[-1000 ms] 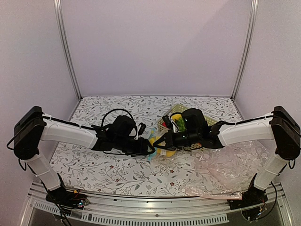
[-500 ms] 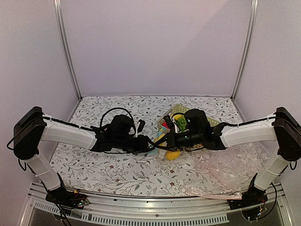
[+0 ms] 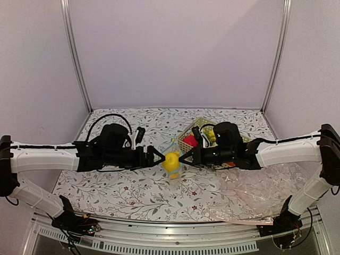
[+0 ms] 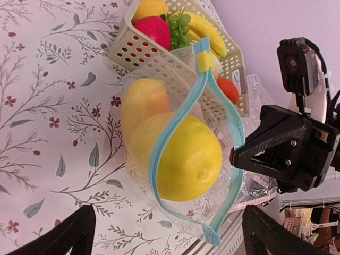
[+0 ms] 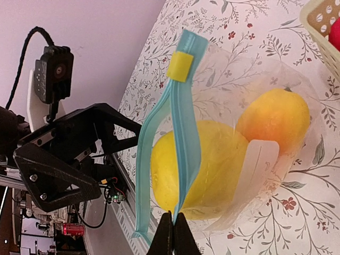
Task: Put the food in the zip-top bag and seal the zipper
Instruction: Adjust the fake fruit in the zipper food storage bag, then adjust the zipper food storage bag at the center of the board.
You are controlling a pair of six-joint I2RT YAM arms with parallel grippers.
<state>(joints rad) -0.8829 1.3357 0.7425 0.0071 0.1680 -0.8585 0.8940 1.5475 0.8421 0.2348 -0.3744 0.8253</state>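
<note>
Right gripper (image 5: 172,229) clamped on zipper (image 5: 183,127) end; lemon (image 4: 188,159) and orange-yellow fruit (image 5: 273,119) inside zip-top bag (image 5: 234,69). Left gripper (image 3: 156,156) jaws spread, bag just ahead.

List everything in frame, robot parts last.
small clear plastic zip-top bag: 1, transparent, mid-table between the grippers
light blue zipper strip: 1, along the bag's mouth, lips apart, carries a yellow slider
rounded bright yellow toy fruit: 1, inside the bag
longer orange-yellow toy fruit: 1, inside the bag, beside the yellow one
cream perforated plastic basket: 1, behind the bag; holds a red fruit, a green bunch, a banana and more
pinkish clear plastic sheet: 1, near right of the table
floral table cover: 1, white with leaf print
left gripper: open, facing the bag
right gripper: shut on the zipper strip
</note>
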